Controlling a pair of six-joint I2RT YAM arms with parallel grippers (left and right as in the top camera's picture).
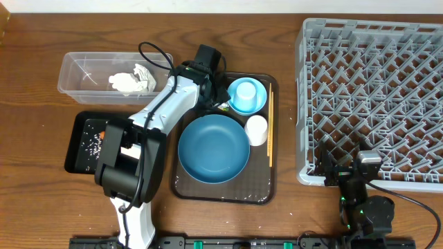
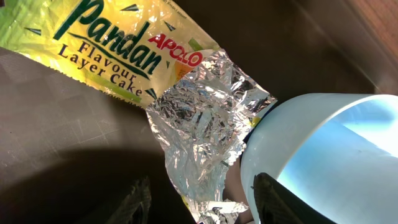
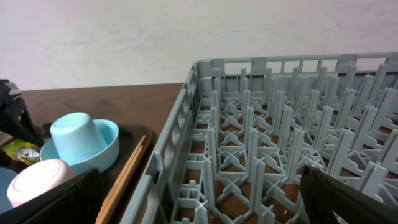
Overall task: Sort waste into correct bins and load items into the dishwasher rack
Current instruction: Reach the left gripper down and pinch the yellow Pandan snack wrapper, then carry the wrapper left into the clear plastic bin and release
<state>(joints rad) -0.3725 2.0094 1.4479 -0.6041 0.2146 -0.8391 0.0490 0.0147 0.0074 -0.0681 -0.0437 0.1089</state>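
1. Step in hand, by our judgement: bin the wrapper (image 2: pixel 155 81). It lies on the brown tray (image 1: pixel 263 188) mid-tabletop, toward the far edge. Its torn foil end is right beside the light blue bowl (image 2: pixel 323 155); we cannot tell if they touch.
2. Left end effector (image 2: pixel 202 202): fingers spread, nothing held, low over the foil end with one finger on each side.
3. Right end effector (image 3: pixel 205 196): spread wide and empty, near the near-right corner beside the rack (image 1: pixel 374 97).
4. Grasp note: one finger sits close to the light blue bowl. Shift a little toward the left edge before closing, so the bowl is neither pinched nor tipped. The foil looks thin and springy, so go down to the tray surface and close fully.
5. Destination: the tub (image 1: pixel 69 76) toward the far-left corner holds tissue (image 1: pixel 128 83). The black tray (image 1: pixel 76 162) by the left edge holds rice (image 1: pixel 88 144) and carrot (image 1: pixel 103 135). We judge the tub correct. Clear its wall before release.
6. Bowl (image 1: pixel 213 147), white cup (image 1: pixel 256 129) and chopsticks (image 1: pixel 270 128) are not yet racked.
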